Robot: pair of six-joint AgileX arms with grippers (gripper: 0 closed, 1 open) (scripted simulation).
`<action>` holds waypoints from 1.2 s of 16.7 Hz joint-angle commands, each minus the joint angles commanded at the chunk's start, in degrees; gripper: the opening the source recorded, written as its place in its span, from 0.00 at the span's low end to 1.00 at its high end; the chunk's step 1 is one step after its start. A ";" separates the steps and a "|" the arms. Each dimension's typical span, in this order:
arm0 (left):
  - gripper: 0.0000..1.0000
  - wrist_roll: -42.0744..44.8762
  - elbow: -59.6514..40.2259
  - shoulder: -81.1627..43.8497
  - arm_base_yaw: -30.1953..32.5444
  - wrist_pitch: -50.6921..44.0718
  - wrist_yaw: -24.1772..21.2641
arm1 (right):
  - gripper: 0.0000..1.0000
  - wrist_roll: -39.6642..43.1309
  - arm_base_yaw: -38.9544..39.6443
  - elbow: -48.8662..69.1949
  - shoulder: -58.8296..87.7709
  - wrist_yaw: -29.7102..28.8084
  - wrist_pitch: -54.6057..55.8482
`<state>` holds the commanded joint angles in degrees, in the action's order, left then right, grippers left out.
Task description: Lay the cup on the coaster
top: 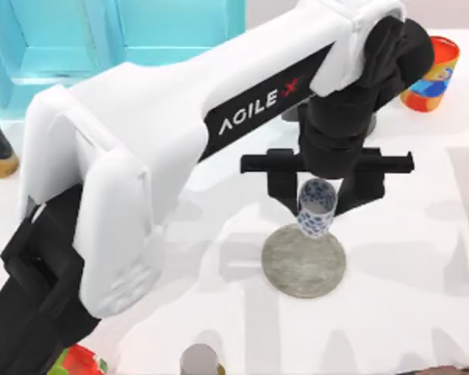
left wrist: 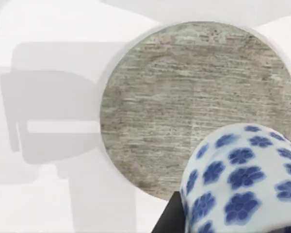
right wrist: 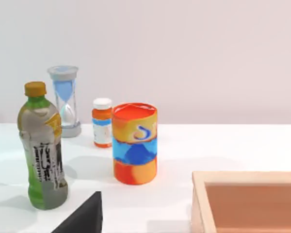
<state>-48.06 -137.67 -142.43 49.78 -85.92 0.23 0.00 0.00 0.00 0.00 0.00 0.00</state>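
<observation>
The left arm [top: 180, 133] reaches from the table's [top: 422, 250] near left corner toward its middle. The coaster [top: 304, 261] lies flat near the middle of the table, a little toward the near edge. The left gripper [top: 322, 191] hangs above the coaster's far rim, fingers clamped on the cup [top: 316, 206], which is held over that rim. The right gripper's [right wrist: 82, 218] finger spread cannot be told. An orange-and-blue can [top: 432, 76] stands near the far right corner.
</observation>
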 joint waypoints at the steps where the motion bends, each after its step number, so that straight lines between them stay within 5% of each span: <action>1: 0.00 0.09 1.74 0.11 0.09 1.53 0.00 | 1.00 0.00 0.00 0.00 0.00 0.00 0.00; 14: 0.00 -0.01 15.54 1.38 0.13 14.16 -0.05 | 1.00 0.00 0.00 0.00 0.00 0.00 0.00; 20: 0.45 -0.01 15.54 1.38 0.13 14.16 -0.05 | 1.00 0.00 0.00 0.00 0.00 0.00 0.00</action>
<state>-48.07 -122.13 -141.05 49.92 -71.75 0.19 0.00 0.00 0.00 0.00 0.00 0.00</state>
